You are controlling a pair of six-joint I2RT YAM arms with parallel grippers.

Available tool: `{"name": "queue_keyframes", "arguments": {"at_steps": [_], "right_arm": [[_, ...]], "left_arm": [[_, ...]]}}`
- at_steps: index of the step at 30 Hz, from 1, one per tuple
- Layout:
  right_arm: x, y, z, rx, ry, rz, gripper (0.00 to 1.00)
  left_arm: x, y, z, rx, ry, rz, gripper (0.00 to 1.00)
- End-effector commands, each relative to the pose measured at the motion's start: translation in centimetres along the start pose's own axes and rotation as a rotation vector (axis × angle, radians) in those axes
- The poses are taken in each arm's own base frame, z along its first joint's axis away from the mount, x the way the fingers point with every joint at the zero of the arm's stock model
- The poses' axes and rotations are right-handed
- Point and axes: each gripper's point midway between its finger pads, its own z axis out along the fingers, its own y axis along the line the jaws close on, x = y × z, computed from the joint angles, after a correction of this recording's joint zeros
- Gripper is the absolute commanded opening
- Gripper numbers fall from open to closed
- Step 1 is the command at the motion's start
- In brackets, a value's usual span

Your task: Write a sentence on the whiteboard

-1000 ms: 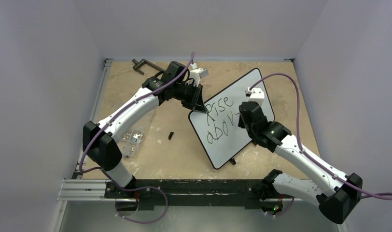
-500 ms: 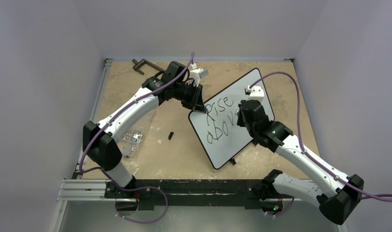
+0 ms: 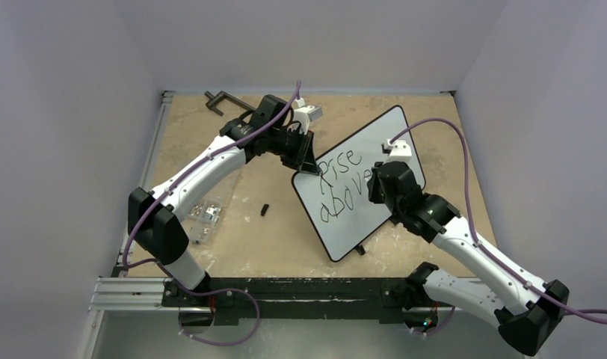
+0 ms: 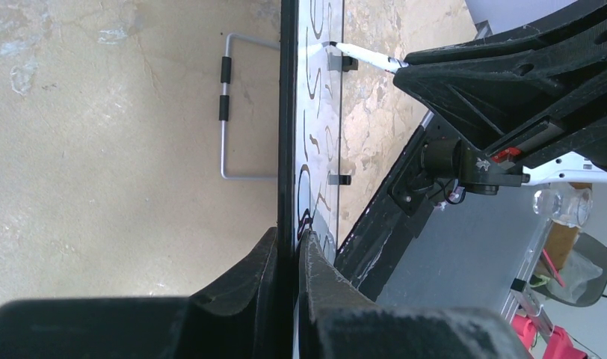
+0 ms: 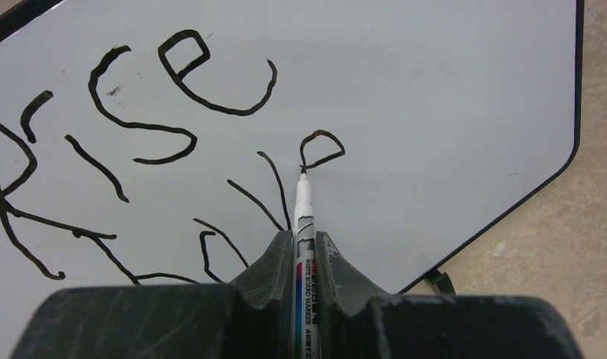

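The right gripper (image 5: 297,247) is clamped on one marker (image 5: 303,202), its tip touching the sentence (image 5: 147,131), two lines of black letters. The left gripper (image 4: 288,243) pinches the left corner of the single whiteboard (image 3: 375,142), set askew on the table (image 3: 233,247), right of centre.

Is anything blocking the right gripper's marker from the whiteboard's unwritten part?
Nothing visible does. The right gripper holds the white marker pen tip-down on the large white black-rimmed whiteboard, and the board beyond the black handwritten sentence is bare.
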Motion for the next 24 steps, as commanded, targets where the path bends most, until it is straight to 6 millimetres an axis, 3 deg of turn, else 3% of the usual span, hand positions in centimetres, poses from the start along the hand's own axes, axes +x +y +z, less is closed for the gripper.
{"name": "queue_keyframes", "arguments": {"at_steps": [1,11,24], "right_arm": [[0.5,-0.1,-0.3,-0.002,0.023,0.025,0.0],[2.4,-0.9,0.5,0.069,0.091,0.047,0.0],[-0.5,-1.5,0.7,0.16,0.036,0.021,0.0]], "left_arm": [[-2.4,0.6,-1.7,-0.081,-0.103,0.107,0.0],[-2.4,0.5,-1.8,-0.079,-0.107,0.108,0.0],[-2.4,0.6,-1.8,-0.084,-0.107,0.109,0.0]]}}
